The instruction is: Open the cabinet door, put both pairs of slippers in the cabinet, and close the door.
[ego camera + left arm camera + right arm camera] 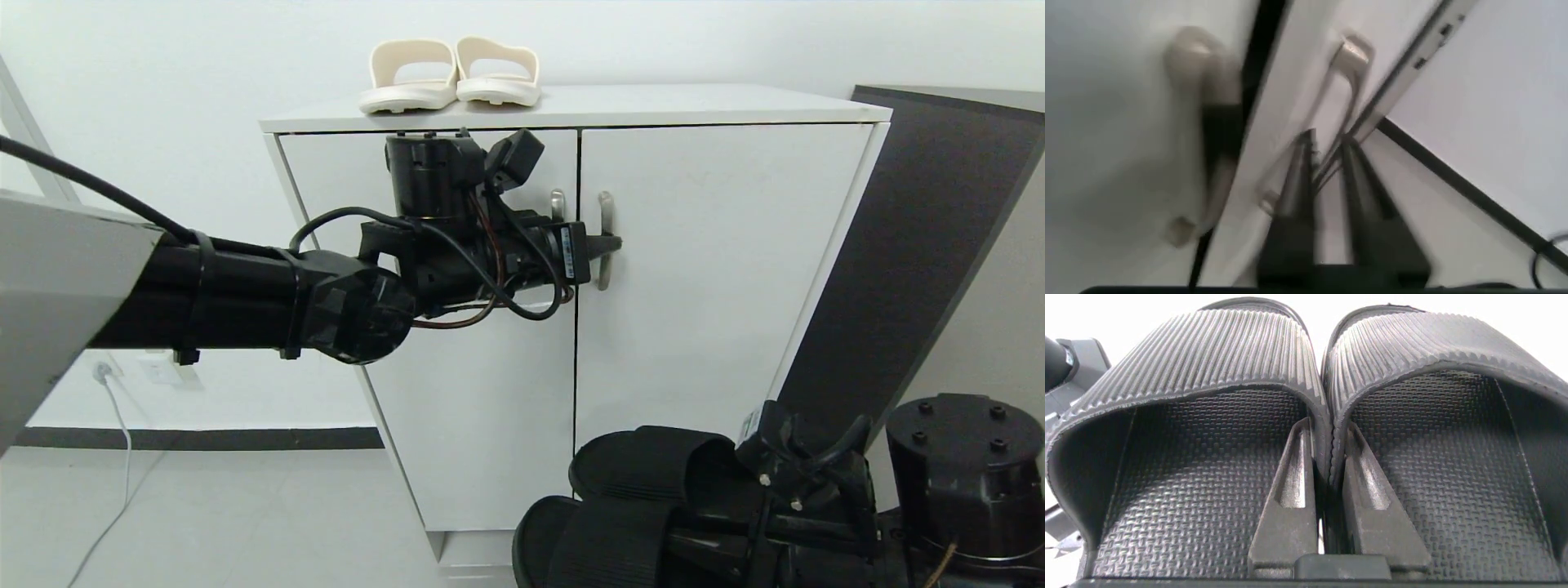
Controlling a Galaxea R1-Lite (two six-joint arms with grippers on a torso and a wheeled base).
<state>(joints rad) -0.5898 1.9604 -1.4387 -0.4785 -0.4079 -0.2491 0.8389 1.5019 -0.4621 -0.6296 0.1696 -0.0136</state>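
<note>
Now L gripper, centre frame, is seemingly pinching the door handle; should be pulling along hinge arc, not straight. R gripper, lower right, is clamping black slippers.

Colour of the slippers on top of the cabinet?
Cream slippers; head view shows them best.

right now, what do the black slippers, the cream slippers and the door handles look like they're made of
black slippers: probably soft rubber or foam with a matt finish. The straps are ribbed and the footbeds have a fine moulded grid.
cream slippers: likely moulded foam or rubber, smooth and matt. Sole and strap look like one thick piece.
door handles: these seem to be metal, going by their dull silvery sheen.
</note>
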